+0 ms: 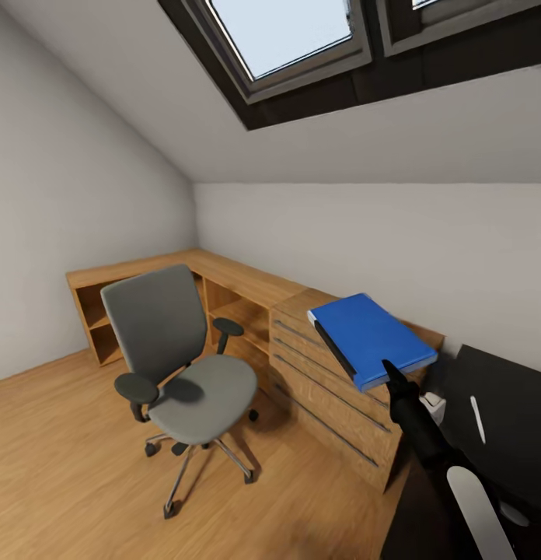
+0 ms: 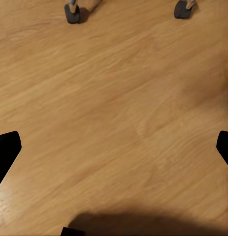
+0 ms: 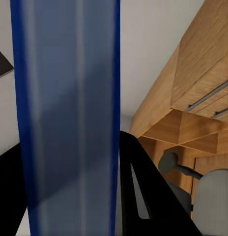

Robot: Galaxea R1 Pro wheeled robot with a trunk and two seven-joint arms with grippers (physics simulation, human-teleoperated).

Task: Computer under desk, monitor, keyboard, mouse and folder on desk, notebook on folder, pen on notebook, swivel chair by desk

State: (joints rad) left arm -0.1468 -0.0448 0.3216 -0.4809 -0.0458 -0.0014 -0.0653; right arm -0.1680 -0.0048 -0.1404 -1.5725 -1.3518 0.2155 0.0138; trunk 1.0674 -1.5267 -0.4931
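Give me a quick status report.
Right gripper shut on folder, held aloft above wooden cabinet. Left gripper open over floor. Swivel chair seat bare.

My right gripper (image 1: 389, 370) hides its fingertips behind the blue folder (image 1: 371, 336), while the black desk (image 1: 511, 404) runs off frame.

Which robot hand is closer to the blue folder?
Right. The right end effector grips the blue folder at its edge; the left end effector hangs open over bare wood floor, away from it.
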